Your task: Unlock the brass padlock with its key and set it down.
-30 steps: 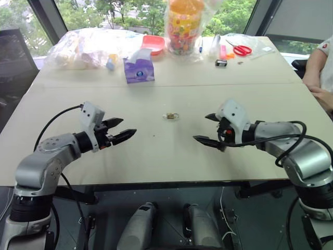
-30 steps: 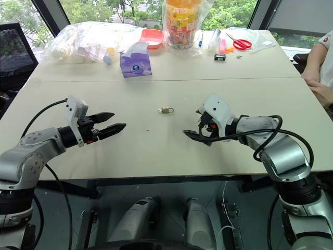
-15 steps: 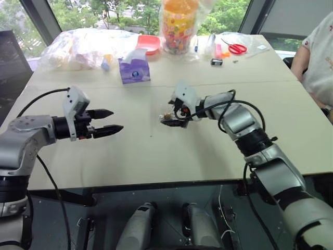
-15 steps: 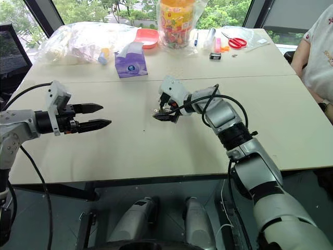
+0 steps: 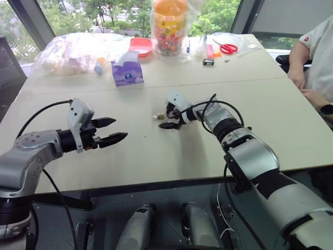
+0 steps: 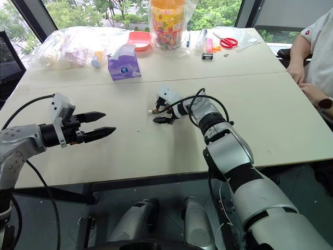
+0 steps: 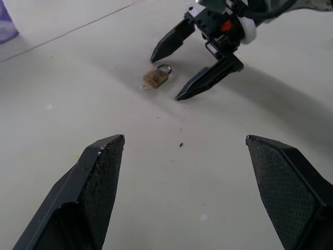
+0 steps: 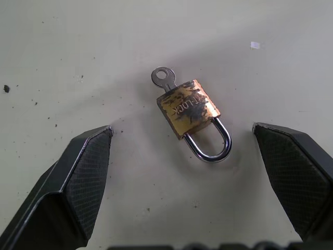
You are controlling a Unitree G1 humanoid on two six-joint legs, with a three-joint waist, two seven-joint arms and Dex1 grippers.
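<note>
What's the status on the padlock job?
Right gripper open, straddling the brass padlock on the table. Key in the lock. Left gripper open, empty, apart. Nothing in the way.

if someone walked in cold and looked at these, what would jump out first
Probably the right gripper, fingers spread wide, poised at mid-table over the brass padlock, which lies flat on the table with the key in its base and the shackle closed. Next, the left gripper, open too, hovers apart on the robot's left. At the far edge sit a purple tissue box and red scissors.
</note>
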